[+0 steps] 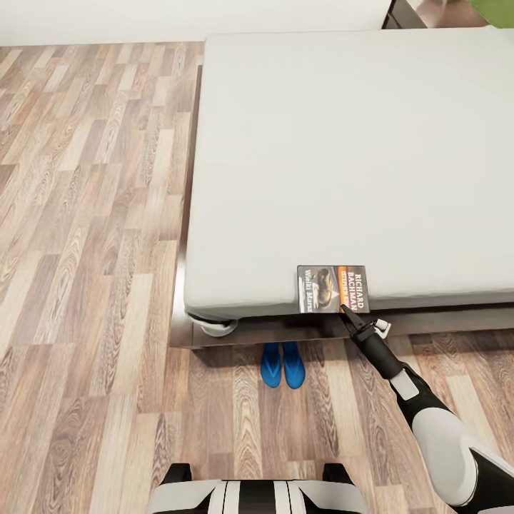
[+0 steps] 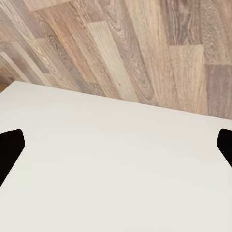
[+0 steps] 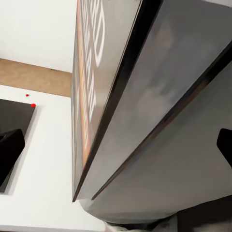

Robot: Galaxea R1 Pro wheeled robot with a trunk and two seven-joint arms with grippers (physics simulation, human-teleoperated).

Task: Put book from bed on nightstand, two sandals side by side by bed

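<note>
The thin dark-grey paperback book (image 1: 333,288) overhangs the light-grey bed's (image 1: 343,157) lower edge at lower centre, so the right gripper (image 1: 348,312), fingers apart, reaches its corner; the left gripper's (image 2: 116,145) fingers are apart too.

The book (image 1: 334,288) is seen lying flat on the bed (image 1: 343,164), at its near edge; two sandals (image 1: 281,364) are placed side by side on the floor (image 1: 86,250)
</note>
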